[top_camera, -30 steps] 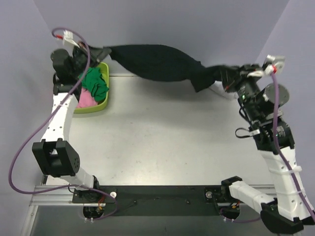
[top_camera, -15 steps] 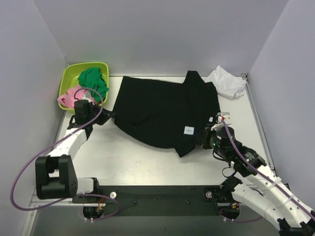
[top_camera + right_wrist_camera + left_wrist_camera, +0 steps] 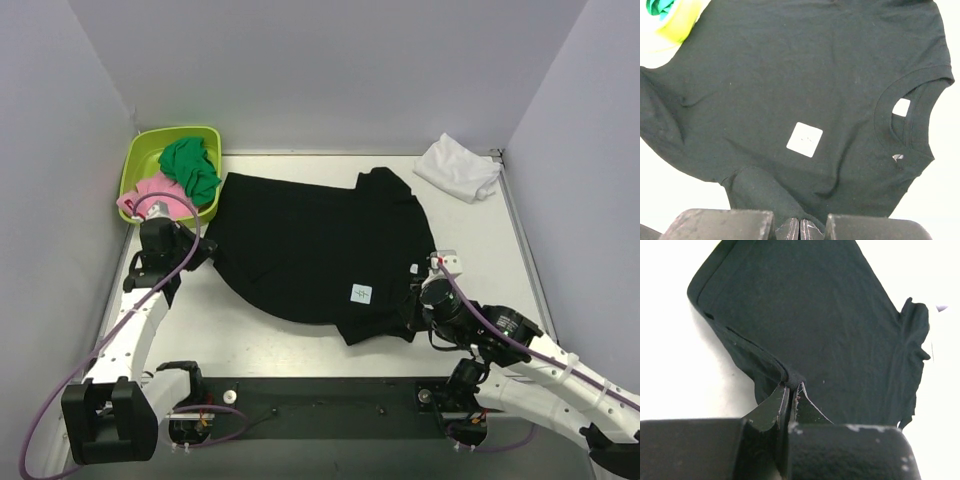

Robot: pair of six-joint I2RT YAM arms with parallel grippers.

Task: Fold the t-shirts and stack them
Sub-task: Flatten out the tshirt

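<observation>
Pinching black t-shirt [image 3: 310,250], left fingers [image 3: 771,410], right fingers [image 3: 790,231] clamped; tub [image 3: 142,158] holding green cloth [image 3: 190,165], pink cloth [image 3: 140,195].

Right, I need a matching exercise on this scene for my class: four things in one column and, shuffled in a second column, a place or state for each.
Column one
1 black t-shirt
2 white t-shirt
3 lime-green tub
4 left gripper

Column two
A crumpled in the far right corner
B closed on a shirt's edge
C spread out in the middle
D in the far left corner

Pairs: 1-C, 2-A, 3-D, 4-B
</observation>
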